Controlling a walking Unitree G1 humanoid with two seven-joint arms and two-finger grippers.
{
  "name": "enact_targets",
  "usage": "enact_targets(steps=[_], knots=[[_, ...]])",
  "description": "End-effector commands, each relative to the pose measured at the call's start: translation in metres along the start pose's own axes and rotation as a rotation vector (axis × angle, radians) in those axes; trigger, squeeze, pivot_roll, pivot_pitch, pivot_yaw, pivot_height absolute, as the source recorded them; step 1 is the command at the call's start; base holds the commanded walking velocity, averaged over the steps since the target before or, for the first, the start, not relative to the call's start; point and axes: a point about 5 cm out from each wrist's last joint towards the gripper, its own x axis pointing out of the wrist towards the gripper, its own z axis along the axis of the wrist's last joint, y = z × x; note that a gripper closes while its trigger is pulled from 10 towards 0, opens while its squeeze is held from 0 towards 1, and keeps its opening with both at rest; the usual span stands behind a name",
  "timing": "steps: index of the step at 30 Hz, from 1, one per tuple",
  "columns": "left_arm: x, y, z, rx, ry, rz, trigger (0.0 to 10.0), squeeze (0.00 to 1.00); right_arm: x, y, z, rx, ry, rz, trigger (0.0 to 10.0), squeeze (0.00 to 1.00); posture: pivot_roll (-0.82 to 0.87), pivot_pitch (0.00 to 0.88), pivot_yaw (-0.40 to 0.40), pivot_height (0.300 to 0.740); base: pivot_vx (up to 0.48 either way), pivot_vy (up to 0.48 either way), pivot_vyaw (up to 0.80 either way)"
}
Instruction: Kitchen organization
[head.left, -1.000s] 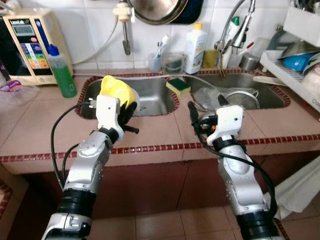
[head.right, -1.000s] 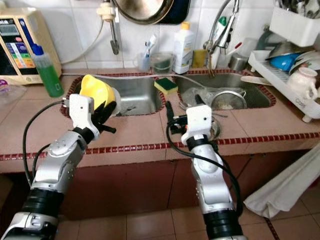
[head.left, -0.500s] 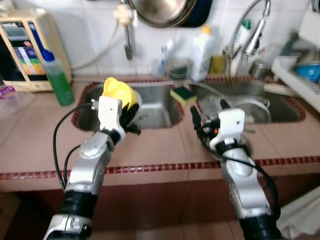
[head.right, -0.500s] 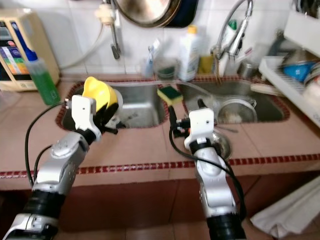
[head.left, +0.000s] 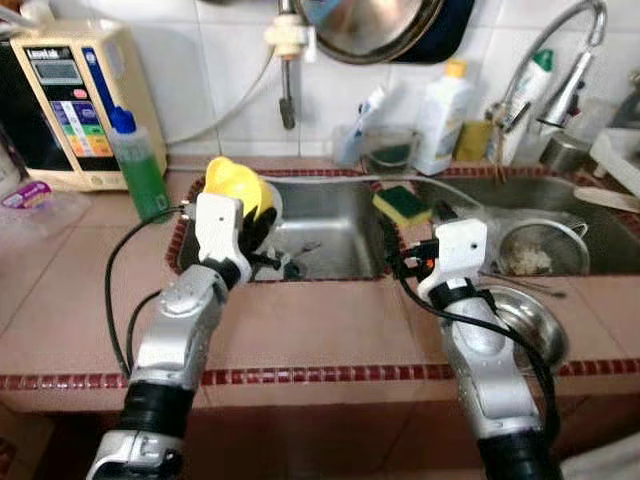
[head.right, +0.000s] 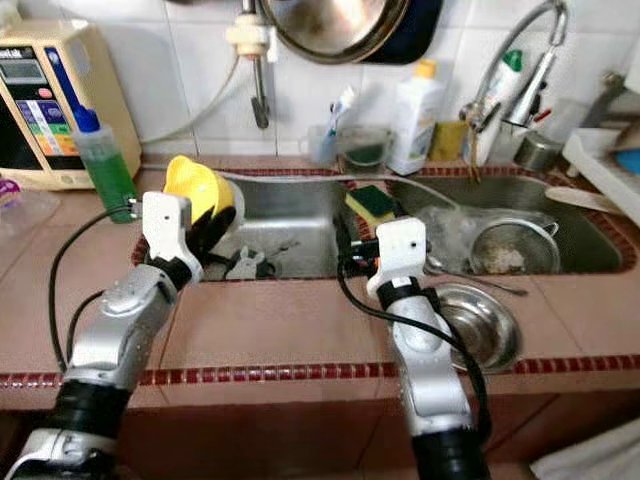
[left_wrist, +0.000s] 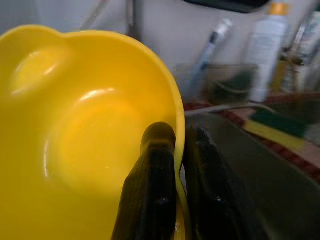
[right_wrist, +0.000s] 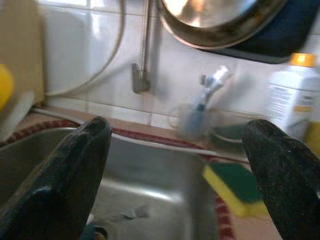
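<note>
The left pincer (left_wrist: 177, 150) is gripping a yellow bowl (head.left: 238, 185) by its rim, one black finger inside the bowl and the other outside, closed tight on the thin wall. The bowl is hanging tilted above the left end of the left sink basin (head.left: 335, 235), just over the near-left corner of its red-tiled edge. The right pincer (right_wrist: 175, 165) is hovering with its two fingers spread wide apart and nothing between them, over the strip of counter (head.left: 320, 330) between the two basins, pointing toward the far wall.

A yellow-and-green sponge (head.left: 403, 204) is lying on the divider between the basins, just beyond the right pincer. In the right sink basin (head.right: 590, 250) a metal strainer (head.left: 540, 250) is sitting, and a steel bowl (head.right: 478, 322) is resting at the near edge to the right of the right arm. A green bottle (head.left: 138, 168) is standing on the counter at far left beside a beige appliance (head.left: 62, 100). A white bottle (head.left: 443, 118) and a cup holding a toothbrush (head.left: 352, 140) are standing along the far wall, and a pan (head.left: 375, 25) is hanging above them.
</note>
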Motion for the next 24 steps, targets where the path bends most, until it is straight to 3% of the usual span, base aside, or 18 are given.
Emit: enact_targets(steps=[1,12,20,24], knots=[[0.004,-0.009,0.008,0.002,-0.032,-0.029,10.0,0.00,0.001,-0.010,0.004,-0.017,-0.008,-0.017,10.0,0.00,-0.12,0.018,0.001,0.740,0.337,0.000,0.00],[0.002,-0.007,0.005,0.001,-0.013,-0.015,10.0,0.00,-0.002,-0.005,-0.002,-0.036,0.034,0.033,10.0,0.00,-0.12,0.037,0.001,0.740,0.332,0.000,0.00],[0.003,-0.005,0.000,0.032,0.043,-0.031,10.0,0.00,-0.009,-0.006,-0.006,-0.004,0.094,0.081,10.0,0.00,-0.13,0.044,0.006,0.740,0.000,0.000,0.00],[0.004,-0.003,-0.002,0.075,0.079,-0.048,10.0,0.00,-0.013,-0.008,-0.006,-0.031,0.098,0.081,10.0,0.00,-0.13,0.045,0.012,0.740,0.000,0.000,0.00]])
